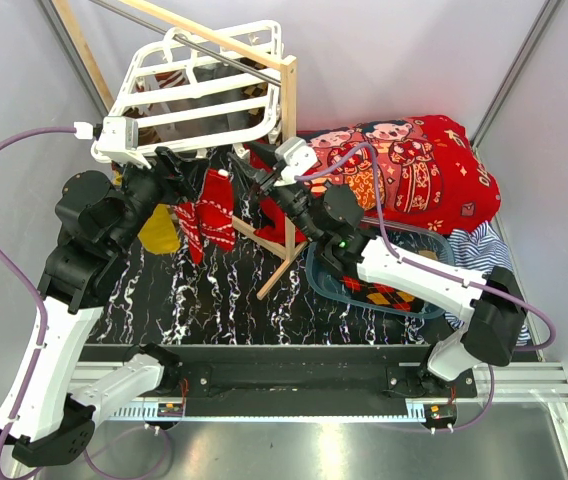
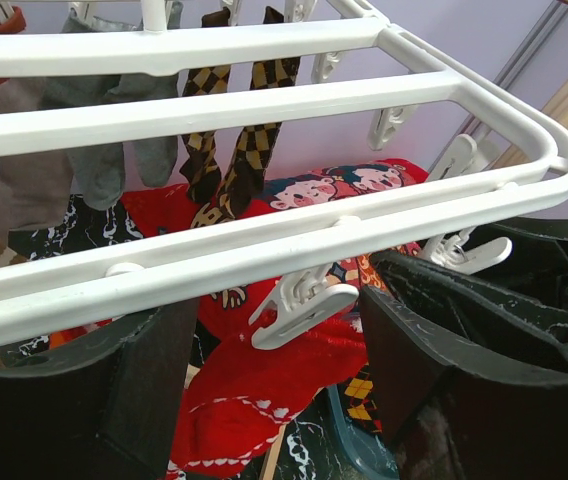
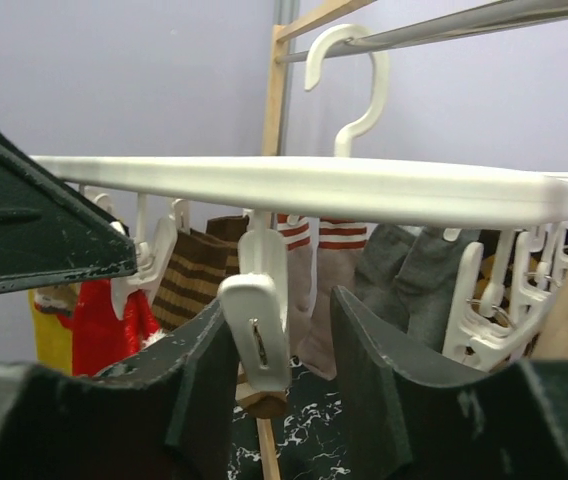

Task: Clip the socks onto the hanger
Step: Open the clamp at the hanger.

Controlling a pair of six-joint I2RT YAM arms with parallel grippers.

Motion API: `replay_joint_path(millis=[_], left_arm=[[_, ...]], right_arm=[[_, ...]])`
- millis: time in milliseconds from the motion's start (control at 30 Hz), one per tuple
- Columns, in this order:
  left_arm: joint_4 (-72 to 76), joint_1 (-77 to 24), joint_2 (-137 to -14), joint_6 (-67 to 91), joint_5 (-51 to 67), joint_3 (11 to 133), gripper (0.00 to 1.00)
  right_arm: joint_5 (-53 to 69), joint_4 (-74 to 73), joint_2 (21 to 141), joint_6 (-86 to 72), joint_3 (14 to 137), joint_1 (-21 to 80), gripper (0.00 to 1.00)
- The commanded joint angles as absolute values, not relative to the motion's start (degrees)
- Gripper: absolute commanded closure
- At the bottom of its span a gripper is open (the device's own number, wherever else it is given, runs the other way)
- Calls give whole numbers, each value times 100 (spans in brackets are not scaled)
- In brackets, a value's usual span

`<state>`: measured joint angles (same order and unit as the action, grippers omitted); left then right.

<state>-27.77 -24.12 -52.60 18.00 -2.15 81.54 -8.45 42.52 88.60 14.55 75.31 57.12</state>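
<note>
The white hanger hung from the rod of a wooden rack above the black marbled surface. Socks dangled from several of its clips. The left gripper sat just under the frame's outer bar, its jaws wide apart and holding nothing I could see. The right gripper had its jaws about half open around one clip, not clamped on it. An argyle sock lay in the blue basket.

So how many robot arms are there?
2. The left arm reaches up to the near-left edge of the white hanger. The right arm stretches in from the right toward the hanger's clips. No other arm shows in any view.
</note>
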Motion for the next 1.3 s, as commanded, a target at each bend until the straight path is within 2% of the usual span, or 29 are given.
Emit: replay_joint_path(millis=[0,200,367,633,733,833,867,967,1033,1267], left_arm=[[-2637,-2417,-5194,1811,-281,8200,31],[-2628,-2417,-5221,1784,-343,8174,31],[-2689,-2408,-5335,1749,-387,8235,31],[-2681,-2399,-5511,1714,-360,8455,31],[-2681,-2391,-5520,1688,-360,8464,31],[-2689,-2391,-5493,1696,-378,8464,31],[-2689,-2382,-5467,1705,-369,8473,31],[-2681,-2382,-5458,1740,-325,8464,31],[-2689,-2382,-5449,1749,-290,8464,31],[-2698,-2382,-5414,1775,-211,8481,31]], right_arm=[[-1362,4834,8859,1617,7488,5783,55],[-1371,4694,8745,1494,7304,5801,67],[-1231,4378,8596,1345,7058,5801,68],[-1108,4236,8473,1309,6978,5792,94],[-1020,4236,8490,1353,7049,5792,96],[-932,4236,8490,1354,7058,5792,79],[-940,4297,8490,1362,7032,5792,63],[-932,4359,8499,1380,7057,5792,45],[-836,4368,8517,1397,7101,5801,39],[-589,4315,8578,1555,7418,5897,37]])
